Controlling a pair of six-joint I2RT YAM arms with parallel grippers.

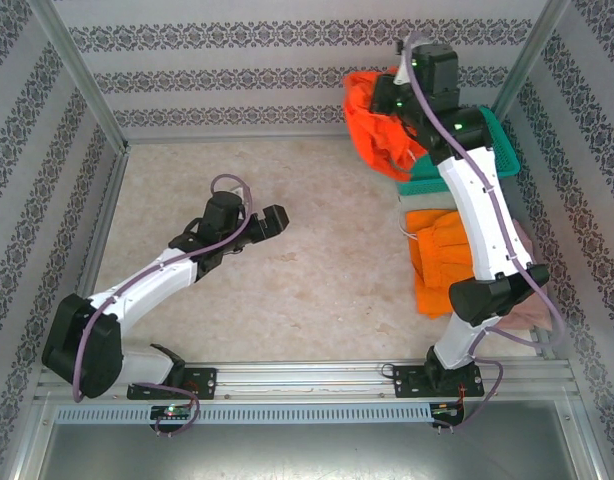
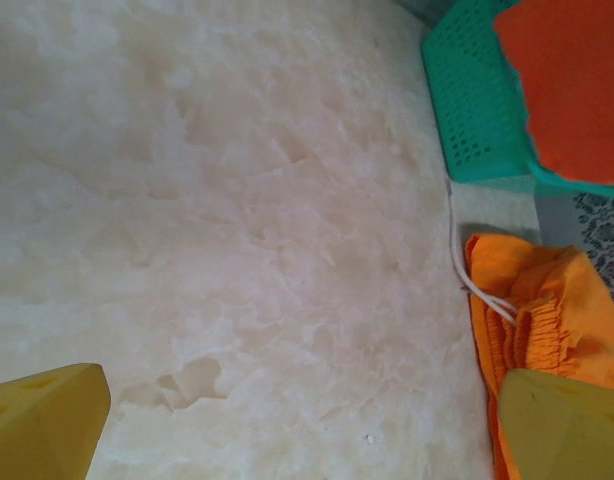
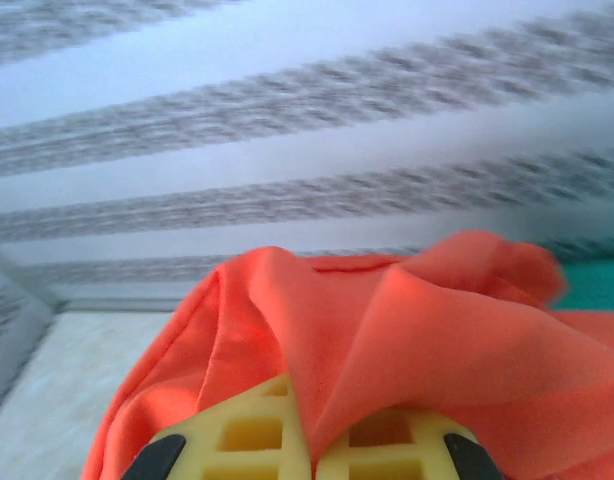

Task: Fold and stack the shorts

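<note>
The right fingers clamp shut on the orange shorts at 1 o'clock beside the teal basket, while the left fingers stand wide open and empty just 9 o'clock of the bench centre.

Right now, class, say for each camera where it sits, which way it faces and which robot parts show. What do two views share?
Top external: above and behind both arms, which show, looking down on the table.
Left wrist: on the left arm, facing down at the table; open left tool at bottom.
Right wrist: raised, facing the striped wall; right tool shut on red-orange shorts.
Shared: top and left wrist show the teal basket.
</note>
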